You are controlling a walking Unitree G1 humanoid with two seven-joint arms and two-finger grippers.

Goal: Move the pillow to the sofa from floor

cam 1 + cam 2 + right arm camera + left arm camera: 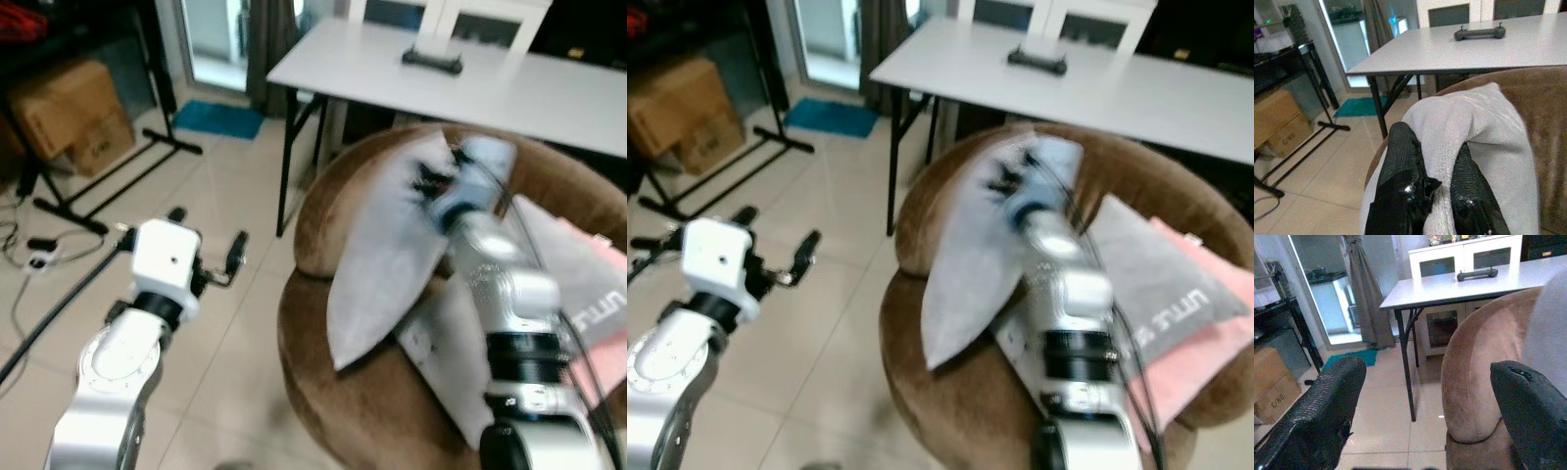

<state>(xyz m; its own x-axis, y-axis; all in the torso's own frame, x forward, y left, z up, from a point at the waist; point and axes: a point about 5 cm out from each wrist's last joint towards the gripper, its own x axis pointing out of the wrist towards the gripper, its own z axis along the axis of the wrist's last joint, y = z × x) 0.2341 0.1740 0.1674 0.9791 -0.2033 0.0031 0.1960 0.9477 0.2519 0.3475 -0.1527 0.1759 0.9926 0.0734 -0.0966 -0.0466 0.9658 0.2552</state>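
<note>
While the right gripper (1437,188) pinches a fold of the grey pillow (387,259) between its two black fingers, the pillow leans over the seat and curved back of the round brown sofa (328,392). A second grey cushion (1156,284) and a pink one (1205,348) lie further right on the seat. Off to the left, over the tiled floor (225,323), the left gripper (206,240) is spread wide, empty. Behind stands a white table (470,83).

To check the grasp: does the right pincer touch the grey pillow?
Touching. The right wrist view shows the right pincer with both black fingers pinching a fold of the grey pillow.
</note>
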